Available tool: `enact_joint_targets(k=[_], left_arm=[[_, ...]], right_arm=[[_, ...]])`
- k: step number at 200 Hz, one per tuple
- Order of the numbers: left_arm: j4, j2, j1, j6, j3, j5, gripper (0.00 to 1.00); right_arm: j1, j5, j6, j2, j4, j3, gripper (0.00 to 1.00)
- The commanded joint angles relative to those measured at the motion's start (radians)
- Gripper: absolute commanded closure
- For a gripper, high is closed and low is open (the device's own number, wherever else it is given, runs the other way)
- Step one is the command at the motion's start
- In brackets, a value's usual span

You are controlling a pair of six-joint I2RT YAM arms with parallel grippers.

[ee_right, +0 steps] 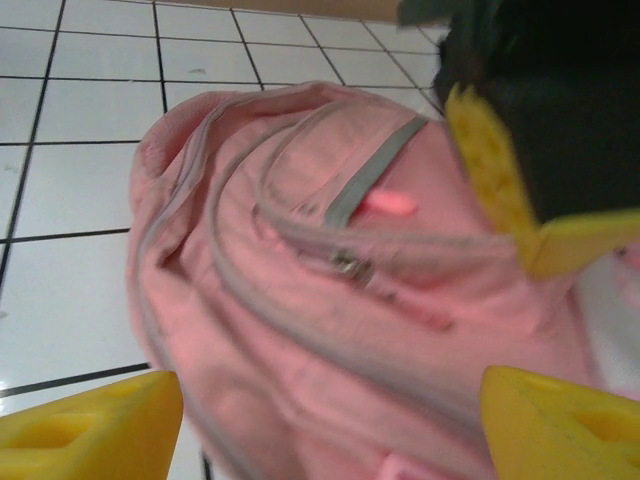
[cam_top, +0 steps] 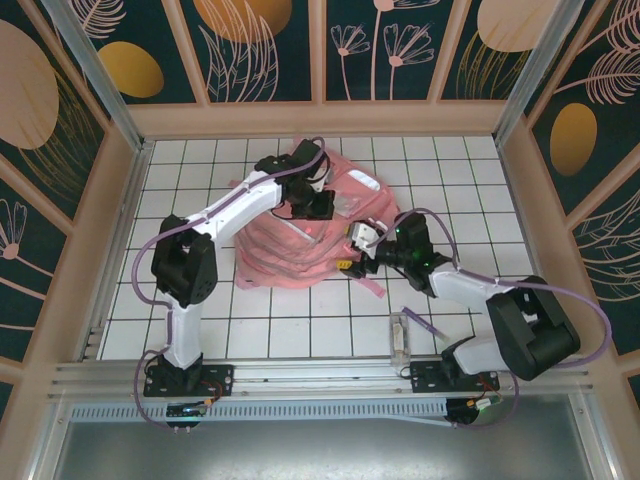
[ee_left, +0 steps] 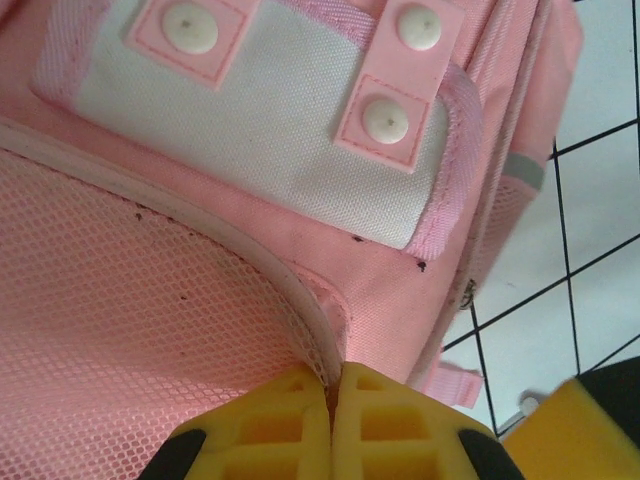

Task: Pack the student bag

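**Top external.** The student bag (cam_top: 300,255) lies slumped mid-table, toward the far half of the white grid table (cam_top: 200,300) and well apart from the arm bases. The left gripper (cam_top: 312,203) sits on its far upper part. The right gripper (cam_top: 362,240) hovers at its right edge. A clear case (cam_top: 402,337) lies near the right base (likely something to go in; contents too small to tell).

**Left wrist.** The yellow fingers (ee_left: 270,432) are pressed together, clamped on the pale piping (ee_left: 210,228) between the mesh pocket and the white snap panel (ee_left: 270,120). I judge this a hold to pin or lift the fabric so the bag cannot slide.

**Right wrist.** Jaws spread wide with nothing between them, facing the zippered front. The zipper pull (ee_right: 346,266) lies just below the grey reflective strip (ee_right: 372,170). The zips look closed, so opening one seems the step in hand.
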Motion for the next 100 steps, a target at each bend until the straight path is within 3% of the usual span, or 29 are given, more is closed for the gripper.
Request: enact_joint_targets(k=[1,60,100], left_arm=[[0.068,-0.021,-0.002,-0.068,0.015,0.109,1.00],[0.143,-0.050,-0.001,-0.143,-0.048,0.162,1.00],[0.185,-0.062,-0.002,-0.180,-0.071,0.182,1.00]], right_arm=[[-0.009,-0.054,-0.096,0.035,0.011,0.071,0.26],[-0.007,-0.018,-0.113,0.179,0.038,0.110,0.43],[-0.001,0.033,-0.091,0.220,0.121,0.090,0.63]])
